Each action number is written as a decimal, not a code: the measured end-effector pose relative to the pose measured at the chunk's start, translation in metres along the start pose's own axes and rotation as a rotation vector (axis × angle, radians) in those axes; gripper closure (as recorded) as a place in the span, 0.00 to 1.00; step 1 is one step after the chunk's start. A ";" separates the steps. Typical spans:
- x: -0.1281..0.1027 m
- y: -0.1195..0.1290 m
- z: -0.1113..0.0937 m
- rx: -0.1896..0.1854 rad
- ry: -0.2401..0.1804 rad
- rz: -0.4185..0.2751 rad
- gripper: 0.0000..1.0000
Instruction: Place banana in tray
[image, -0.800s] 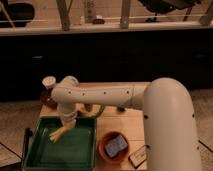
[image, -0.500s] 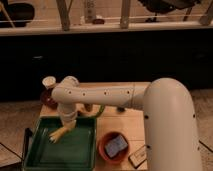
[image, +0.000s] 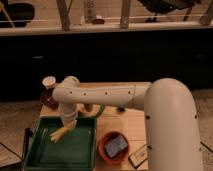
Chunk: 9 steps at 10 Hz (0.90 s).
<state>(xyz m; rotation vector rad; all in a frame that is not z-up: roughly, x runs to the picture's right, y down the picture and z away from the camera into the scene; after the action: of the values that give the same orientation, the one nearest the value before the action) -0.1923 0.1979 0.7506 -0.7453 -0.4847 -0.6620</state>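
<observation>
The big white arm (image: 107, 96) goes across the desk (image: 127, 125) & bends down over the tray (image: 77, 152). The pincer (image: 64, 127) hangs low over the far side of the tray, on the pic's left side. It's pressed together w/ the banana (image: 57, 135) pinched at its tip. The banana is small, pale yellow & pokes down slanted over the green tray floor. Can't tell if it touches the floor.

Just beside the tray, on the pic's right, sits an orange bowl (image: 113, 148) w/ a blue sponge (image: 115, 145) in it. Near the bowl, at the desk's front edge, is a small dark box w/ a white side (image: 138, 155). Behind the arm's bend stands a pale cup (image: 48, 81) on top of smth dark red (image: 47, 96). A bit of green stuff (image: 100, 111) peeks out under the arm.
</observation>
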 end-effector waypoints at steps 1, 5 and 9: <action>0.000 0.000 -0.001 0.001 0.000 0.001 0.92; 0.000 0.000 -0.001 0.002 0.000 -0.002 0.52; 0.000 0.001 0.000 0.001 -0.002 -0.008 0.20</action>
<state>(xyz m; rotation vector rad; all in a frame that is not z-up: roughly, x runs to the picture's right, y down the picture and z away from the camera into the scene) -0.1915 0.1981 0.7502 -0.7440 -0.4904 -0.6687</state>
